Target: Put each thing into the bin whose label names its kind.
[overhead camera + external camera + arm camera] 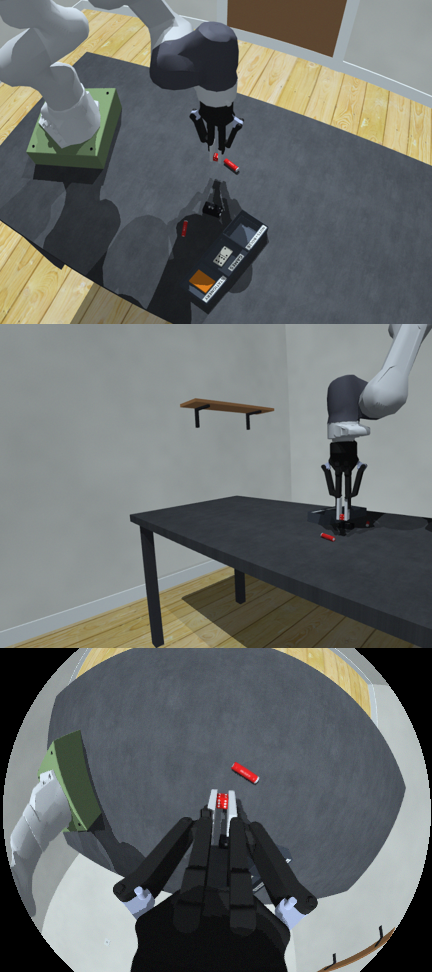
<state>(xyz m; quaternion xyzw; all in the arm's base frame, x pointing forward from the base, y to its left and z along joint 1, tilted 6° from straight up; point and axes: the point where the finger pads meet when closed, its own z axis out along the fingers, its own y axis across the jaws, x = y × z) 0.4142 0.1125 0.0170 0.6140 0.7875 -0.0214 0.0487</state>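
My gripper [215, 158] [342, 516] [222, 799] is shut on a red die [216, 157] [341, 517] [222, 801] with white dots, held above the table. A red battery [231, 165] [327, 537] [245, 773] lies on the table close by. A second red battery [184, 228] [367, 524] lies left of the bins. A black block-shaped battery [212, 209] lies between my gripper and the bins. The joined bins carry labels: the NUTS+BOLTS bin [264, 234] looks empty, the GAMES bin holds a white domino [222, 256], the STATIONERY bin holds an orange block [201, 280].
The dark table [331, 209] [244, 533] [165, 723] bears everything. The arm's green base [66, 158] [77, 778] stands at the left in the top view. A wooden shelf [226, 405] hangs on the wall. The arm's shadow falls across two of the batteries and part of the bins.
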